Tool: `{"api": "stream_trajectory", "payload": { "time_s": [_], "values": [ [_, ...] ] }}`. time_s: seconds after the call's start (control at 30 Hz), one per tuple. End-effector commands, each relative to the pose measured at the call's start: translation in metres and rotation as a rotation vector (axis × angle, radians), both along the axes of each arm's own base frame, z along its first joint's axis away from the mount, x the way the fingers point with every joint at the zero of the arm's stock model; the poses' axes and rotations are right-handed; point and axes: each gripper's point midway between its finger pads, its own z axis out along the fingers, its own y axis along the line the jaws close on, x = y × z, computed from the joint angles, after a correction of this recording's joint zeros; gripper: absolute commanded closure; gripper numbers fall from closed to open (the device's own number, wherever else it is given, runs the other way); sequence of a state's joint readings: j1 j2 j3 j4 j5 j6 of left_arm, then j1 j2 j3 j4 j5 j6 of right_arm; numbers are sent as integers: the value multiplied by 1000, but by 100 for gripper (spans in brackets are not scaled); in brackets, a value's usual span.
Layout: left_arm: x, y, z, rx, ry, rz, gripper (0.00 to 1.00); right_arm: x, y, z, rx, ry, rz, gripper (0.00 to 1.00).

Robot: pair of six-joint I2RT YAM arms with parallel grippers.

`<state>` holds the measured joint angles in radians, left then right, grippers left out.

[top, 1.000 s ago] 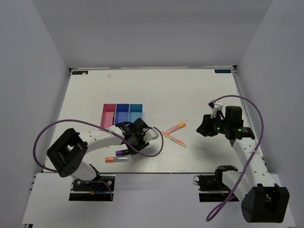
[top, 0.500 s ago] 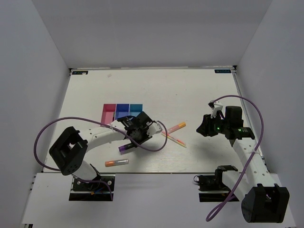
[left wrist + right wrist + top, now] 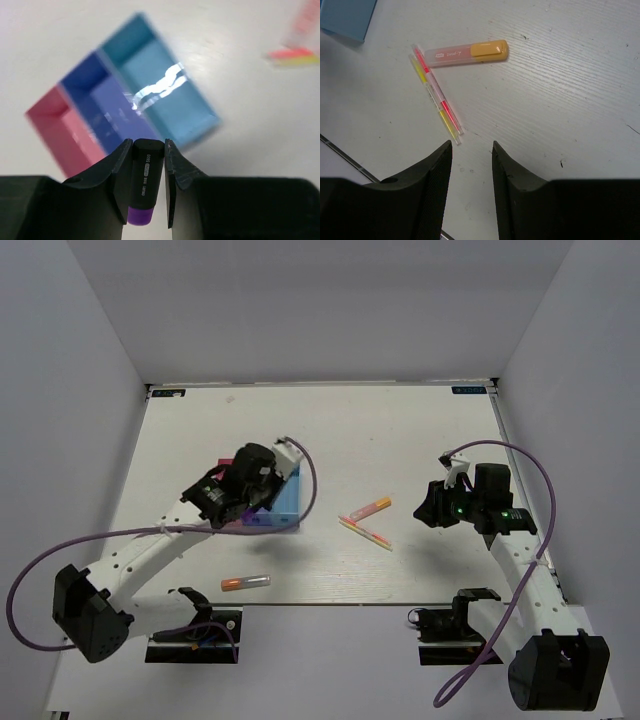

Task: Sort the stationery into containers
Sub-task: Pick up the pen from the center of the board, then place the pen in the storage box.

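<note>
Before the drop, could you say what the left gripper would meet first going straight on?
Probably the dark blue bin, near the light blue bin; the held marker would arrive before the fingers. Depth is unclear.

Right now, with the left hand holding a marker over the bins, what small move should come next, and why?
Probably lower the left hand toward the dark blue bin before opening. It is shut on the purple-capped black marker, whose end sits over that bin's near edge, apparently well above the rim; dropping from here could miss.
</note>
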<state>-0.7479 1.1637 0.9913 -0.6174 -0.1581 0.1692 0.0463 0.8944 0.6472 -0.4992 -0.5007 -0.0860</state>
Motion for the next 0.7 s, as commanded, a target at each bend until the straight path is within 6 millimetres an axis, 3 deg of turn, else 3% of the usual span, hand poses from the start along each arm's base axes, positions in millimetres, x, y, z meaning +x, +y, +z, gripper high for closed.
{"api": "stream_trajectory", "payload": {
  "time_s": [0.0, 0.13, 0.23, 0.4, 0.5, 0.57, 0.6, 0.67],
  "values": [
    [44, 44, 12, -49, -89, 313, 98, 6, 3, 20, 12, -55, 14, 59],
    [85, 94, 18, -64, -155, 553, 97, 7, 2, 20, 10, -58, 10, 59],
    [104, 110, 13, -26, -161, 621, 95, 6, 2, 19, 9, -57, 9, 59],
    [126, 121, -6, -2, -121, 673, 85, 7, 0, 19, 5, -57, 0, 59],
    [134, 128, -17, 8, -113, 706, 68, 7, 0, 19, 1, -56, 2, 59],
    [136, 130, -25, -25, -83, 739, 64, 7, 0, 17, 0, -51, -1, 59],
    [137, 130, -26, -33, -84, 745, 53, 8, 0, 18, 0, -55, -3, 57],
    [136, 129, -27, -44, -77, 743, 48, 7, -1, 16, -2, -47, -3, 56]
  ]
}}
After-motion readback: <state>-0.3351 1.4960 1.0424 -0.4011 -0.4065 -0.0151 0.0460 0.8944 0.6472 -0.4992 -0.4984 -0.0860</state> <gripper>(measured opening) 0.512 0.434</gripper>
